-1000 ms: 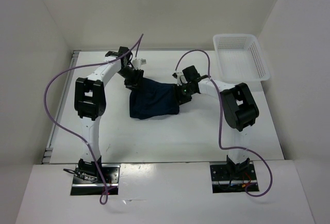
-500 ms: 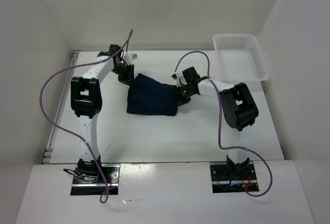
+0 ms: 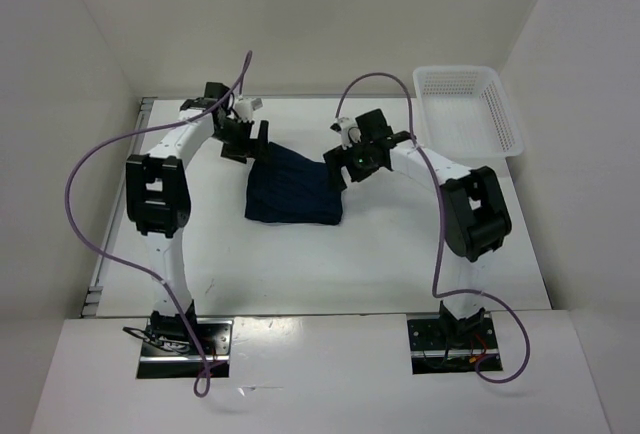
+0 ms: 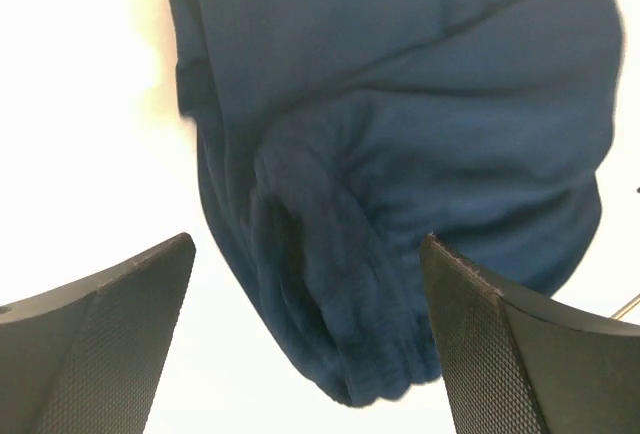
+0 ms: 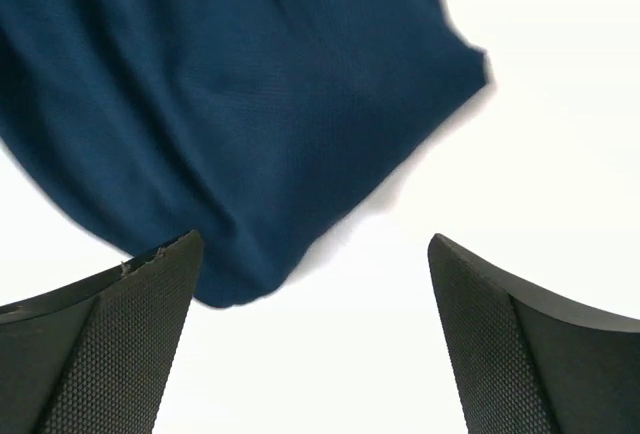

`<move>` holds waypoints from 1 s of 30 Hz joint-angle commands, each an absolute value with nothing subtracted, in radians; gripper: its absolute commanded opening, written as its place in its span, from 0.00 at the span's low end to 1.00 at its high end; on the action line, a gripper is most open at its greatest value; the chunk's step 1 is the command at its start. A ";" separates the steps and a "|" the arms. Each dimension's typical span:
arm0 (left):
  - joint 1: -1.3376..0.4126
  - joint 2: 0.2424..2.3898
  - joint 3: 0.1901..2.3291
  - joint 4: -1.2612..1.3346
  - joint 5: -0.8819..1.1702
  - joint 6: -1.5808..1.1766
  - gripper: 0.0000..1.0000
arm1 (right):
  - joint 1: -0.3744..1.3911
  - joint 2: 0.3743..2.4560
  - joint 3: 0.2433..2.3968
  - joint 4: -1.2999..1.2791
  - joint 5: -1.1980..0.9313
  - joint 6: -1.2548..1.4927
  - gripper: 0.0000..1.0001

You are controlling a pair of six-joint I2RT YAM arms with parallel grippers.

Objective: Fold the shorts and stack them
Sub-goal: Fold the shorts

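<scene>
I see the shorts (image 3: 293, 192) lying on the white bench (image 3: 300, 264), about midway between the two arms and somewhat toward the far side. They are gathered into a compact, roughly rectangular dark navy bundle. Its near edge is fairly straight and its far edge slants up toward the left.

My left hand (image 3: 248, 143) sits at the far-left corner of the bundle. In the left wrist view this hand (image 4: 307, 244) is spread wide, with the two black textured fingers (image 4: 100, 344) low in the frame and apart. The shorts (image 4: 400, 134) fill the space beyond them. A thick, rumpled fold of fabric bulges toward the camera in the gap, and I see neither pad touching it.

My right hand (image 3: 338, 167) is at the far-right corner of the bundle, angled down toward it. From the right wrist camera this hand (image 5: 315, 242) is also spread, with nothing pinched between the fingers (image 5: 90, 344). The shorts (image 5: 230, 104) lie beyond, smooth here, with one rounded edge just past the left fingertip and a corner pointing to the upper right. Bare bench shows under the right finger.

The white mesh basket (image 3: 467, 114) stands at the far-right corner of the bench, well apart from the shorts, with no fabric in it. A purple cable (image 3: 90, 184) loops out from the left arm.
</scene>
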State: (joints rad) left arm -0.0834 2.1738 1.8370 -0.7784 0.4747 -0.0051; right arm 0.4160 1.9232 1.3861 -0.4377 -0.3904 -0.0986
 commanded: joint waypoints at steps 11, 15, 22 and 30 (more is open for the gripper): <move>0.055 1.609 1.429 -0.589 0.219 0.000 1.00 | 0.292 1.428 1.304 -0.535 -0.030 -0.296 1.00; 0.162 1.514 1.315 -0.562 0.333 0.000 1.00 | 0.195 1.292 1.197 -0.465 0.028 -0.296 1.00; 0.204 1.405 1.215 -0.515 0.299 0.000 1.00 | 0.034 1.094 1.123 -0.376 0.028 -0.287 1.00; 0.213 1.299 1.141 -0.495 0.268 0.000 1.00 | -0.145 0.824 0.990 -0.357 -0.084 -0.193 1.00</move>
